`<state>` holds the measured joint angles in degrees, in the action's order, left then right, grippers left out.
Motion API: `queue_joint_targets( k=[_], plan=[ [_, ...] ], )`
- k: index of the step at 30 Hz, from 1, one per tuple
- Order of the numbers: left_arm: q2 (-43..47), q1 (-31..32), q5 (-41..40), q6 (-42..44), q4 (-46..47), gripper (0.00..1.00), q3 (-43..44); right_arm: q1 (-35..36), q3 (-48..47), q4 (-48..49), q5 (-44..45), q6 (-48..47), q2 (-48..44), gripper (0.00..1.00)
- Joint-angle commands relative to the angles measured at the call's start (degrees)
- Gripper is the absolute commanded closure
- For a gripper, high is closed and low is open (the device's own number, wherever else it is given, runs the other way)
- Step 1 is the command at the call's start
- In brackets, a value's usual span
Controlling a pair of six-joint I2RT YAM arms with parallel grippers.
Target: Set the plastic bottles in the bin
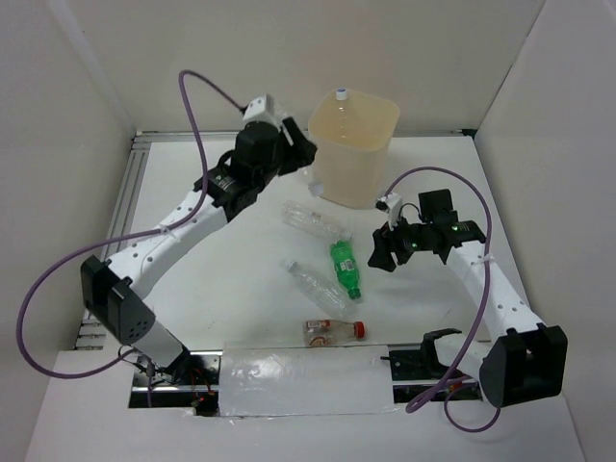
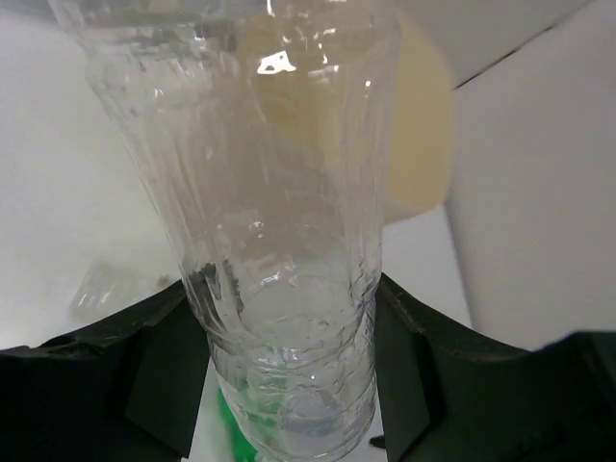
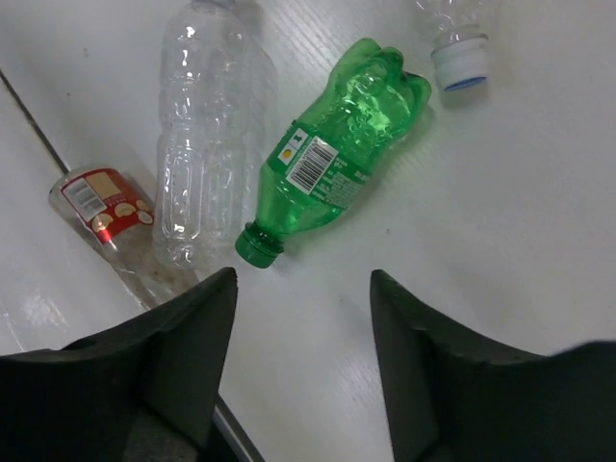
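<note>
Clear plastic bottle [image 2: 279, 241] sits clamped in the left end effector [image 2: 289, 361] just left of the bin [image 1: 353, 144], while the green bottle [image 3: 337, 168] lies on the surface [image 1: 241, 318] just ahead of the nearer right end effector [image 3: 303, 279], fingers apart and empty, the bottle's long axis slanting across their gap.

White booth, tabletop with bottles and a bin

A flat white tabletop [image 1: 241, 318] sat enclosed by plain white panel walls [image 1: 58, 115] at left, right and far sides. A silver slotted aluminium rail [image 1: 130, 183] ran along its left edge, and a glossy translucent plastic sheet [image 1: 298, 380] lay across the near edge.
</note>
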<state>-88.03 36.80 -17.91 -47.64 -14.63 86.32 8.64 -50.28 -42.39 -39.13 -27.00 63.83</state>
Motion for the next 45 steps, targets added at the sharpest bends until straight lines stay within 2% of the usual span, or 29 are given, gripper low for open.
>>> queue_joint_targets(
  k=[1,2,5,6,7,9,10,12,14,15,17,19,22,25,26,30,31,33,35,36,37,39,40,42,43,45],
  plan=[
    [-8.0,1.3,2.8,11.3,10.9,1.00,12.1,-0.1,-0.9,3.6,2.5,1.4,0.5,0.33],
    [-10.2,2.1,2.8,12.5,13.6,1.00,15.2,-0.1,-1.4,3.5,2.5,1.4,0.5,0.29],
    [-18.9,2.8,1.1,15.1,17.1,0.97,26.9,-0.1,-1.4,3.5,2.5,1.4,-0.6,0.27],
    [-21.0,3.4,-1.7,16.9,19.4,0.92,31.8,-0.1,-0.8,3.5,2.5,2.0,-1.3,0.26],
    [-23.3,3.4,-4.0,16.9,19.5,0.92,34.5,-0.1,-0.8,4.2,2.5,2.0,-1.3,0.26],
    [-30.0,4.0,-7.0,19.3,20.9,0.84,39.2,-0.1,-0.8,4.2,2.0,2.0,-1.9,0.23],
    [-32.1,4.0,-10.4,20.4,20.9,0.77,43.7,-0.1,-0.8,4.2,2.0,2.0,-1.9,0.21],
    [-37.5,4.0,-11.8,22.5,20.4,0.67,47.3,-0.1,-0.8,5.0,2.5,2.0,-2.5,0.15],
    [-40.1,4.6,-13.7,24.7,19.7,0.50,50.1,0.4,-0.8,5.0,2.5,2.7,-2.5,0.00],
    [-40.8,4.6,-14.3,25.2,19.7,0.35,50.1,0.4,-0.8,5.7,1.5,2.7,-2.5,0.00],
    [-41.9,4.6,-14.3,25.8,19.7,0.22,50.1,0.4,-0.8,5.7,-1.1,3.5,-1.4,0.00],
    [-41.9,4.6,-13.7,25.8,19.2,0.01,50.1,0.9,-1.5,5.7,-3.0,4.2,0.6,0.00],
    [-40.4,4.1,-12.3,25.8,19.9,0.01,50.1,3.0,-2.7,6.5,-4.1,6.7,4.7,0.00],
    [-36.5,4.1,-11.1,27.9,20.4,0.01,49.8,5.2,-2.7,8.8,-1.2,10.4,7.1,0.01],
    [-34.6,4.1,-11.1,28.7,21.3,0.01,48.5,5.8,-2.7,9.7,0.3,11.9,7.9,0.03],
    [-20.5,6.4,-9.4,34.5,28.0,0.01,32.1,7.4,-2.7,12.4,4.2,16.9,13.1,0.03],
    [-15.0,6.4,-8.9,35.2,28.1,0.01,25.1,8.9,-2.2,14.4,5.3,18.1,13.9,0.02],
    [-9.5,8.6,-11.3,35.2,26.9,0.01,18.9,10.2,-2.2,16.0,10.0,21.4,15.5,0.00],
    [-3.1,10.0,-12.9,34.3,25.5,0.01,5.7,11.6,-1.7,18.1,12.1,22.3,17.8,0.00],
    [4.1,11.2,-15.1,33.2,25.5,0.01,0.2,12.3,-1.7,18.8,14.4,24.2,18.4,0.00],
    [7.8,11.7,-15.1,29.8,25.5,0.01,-10.9,13.5,-1.7,19.6,14.4,24.7,19.7,0.00],
    [14.6,12.5,-15.8,25.5,23.9,0.01,-20.8,15.3,-1.0,22.3,15.6,25.9,21.0,0.00],
    [20.0,13.6,-16.4,21.3,22.3,0.01,-28.0,17.4,-1.0,23.0,19.0,27.3,22.9,0.00],
    [23.9,14.8,-16.4,17.2,15.6,0.01,-32.9,18.7,-1.0,24.4,22.9,27.8,25.0,0.00],
    [26.3,16.2,-15.8,11.7,12.5,0.01,-34.5,18.7,-1.7,25.1,25.6,28.4,26.9,0.00],
    [27.8,17.9,-15.8,6.5,7.4,0.01,-37.8,19.4,-2.3,25.7,27.4,28.4,28.3,0.00]
  ],
)
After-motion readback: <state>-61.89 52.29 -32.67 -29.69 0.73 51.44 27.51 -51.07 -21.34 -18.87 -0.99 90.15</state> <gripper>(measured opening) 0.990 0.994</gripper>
